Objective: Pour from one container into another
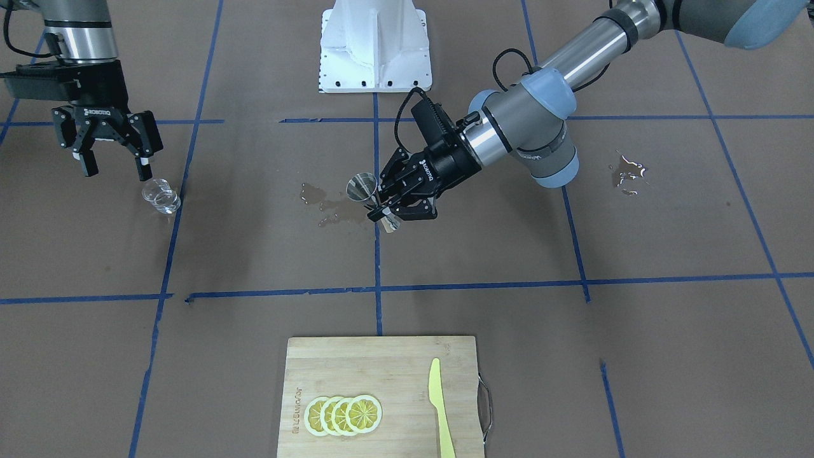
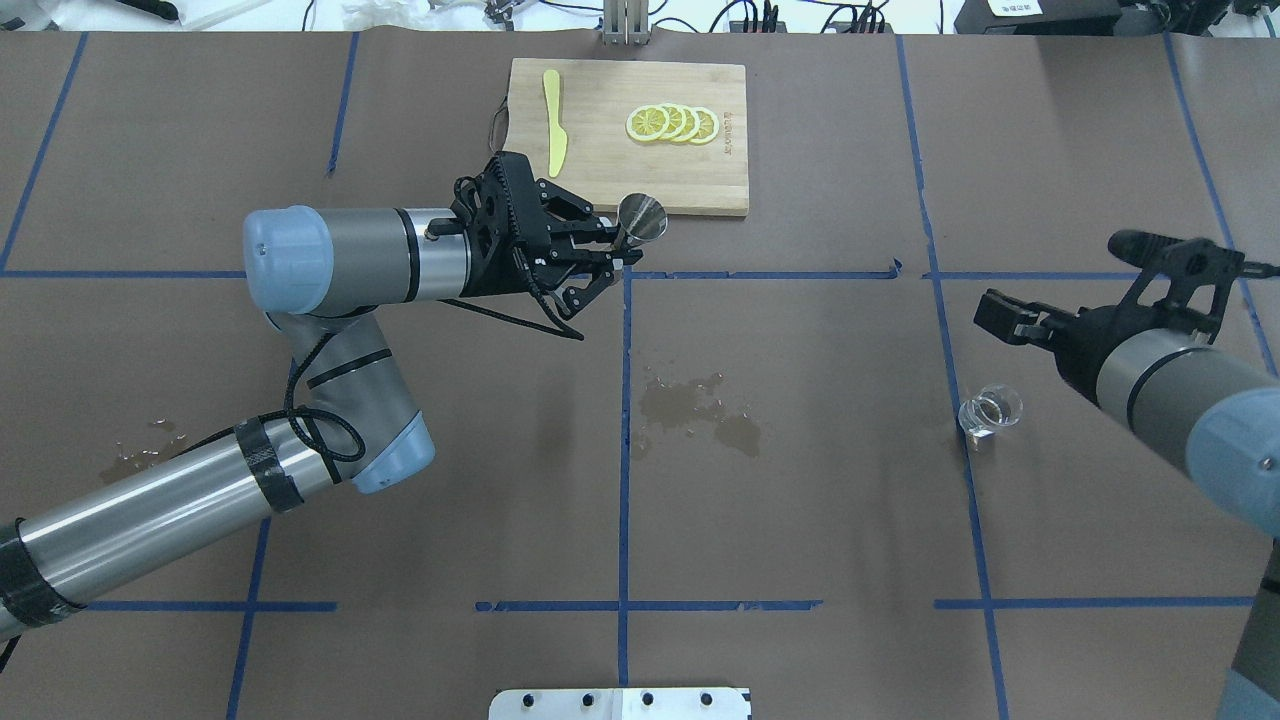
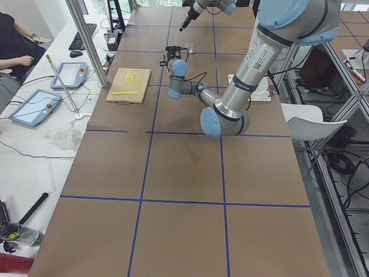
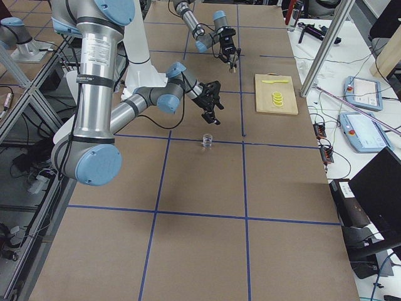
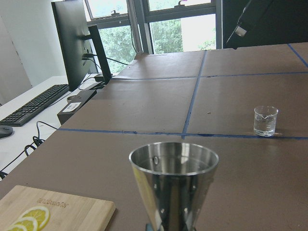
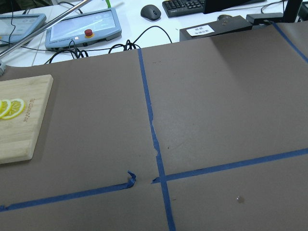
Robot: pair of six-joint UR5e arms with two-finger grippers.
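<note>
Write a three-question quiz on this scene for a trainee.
1. True or false: the left gripper is shut on the jigger, held off the table.
2. The glass cup is: A) held by the left gripper; B) standing on the table near the open right gripper; C) lying on its side.
3. Fill in: on the cutting board lie lemon slices and a yellow ____.
Key: 1 true; 2 B; 3 knife.
</note>
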